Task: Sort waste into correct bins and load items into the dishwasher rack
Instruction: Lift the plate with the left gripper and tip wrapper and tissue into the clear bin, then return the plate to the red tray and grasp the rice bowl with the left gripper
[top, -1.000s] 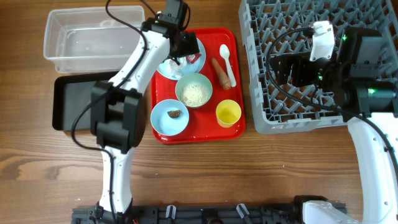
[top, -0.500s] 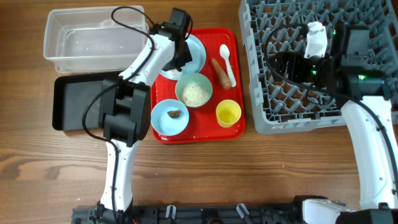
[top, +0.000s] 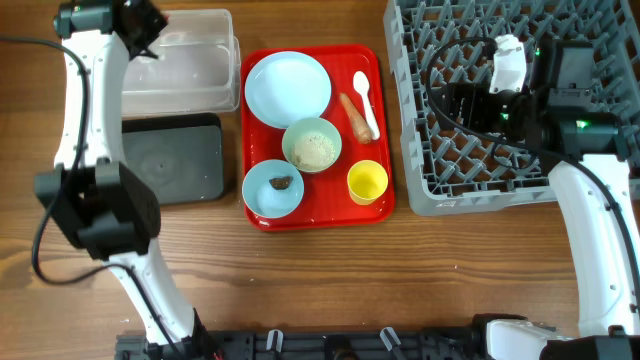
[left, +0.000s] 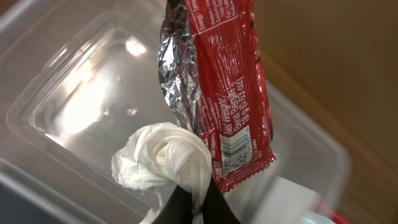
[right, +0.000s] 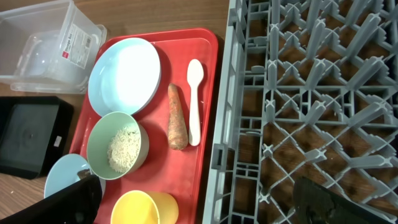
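Observation:
My left gripper (top: 140, 25) hangs over the clear tub (top: 200, 80), shut on the crumpled white tissue (left: 165, 162) and the red snack wrapper (left: 230, 93), both dangling above the tub's floor (left: 74, 93). On the red tray (top: 375, 60) lie the bare light blue plate (top: 288, 85), a bowl of rice grains (top: 312, 146), a bowl with a brown lump (top: 273, 188), the yellow cup (top: 367, 182), the white spoon (top: 366, 100) and the carrot-like stick (top: 353, 113). My right gripper (right: 202, 205) stands open over the grey rack's (top: 420, 180) left edge, holding nothing.
The black tray (top: 170, 160) lies just in front of the clear tub, left of the red tray. The left arm's white link crosses the black tray's left end. Bare wooden table runs along the front edge.
The left gripper shut on the tissue and wrapper at the plate, then swung left and carried them over the clear tub. The plate is now bare. The right arm shifted slightly.

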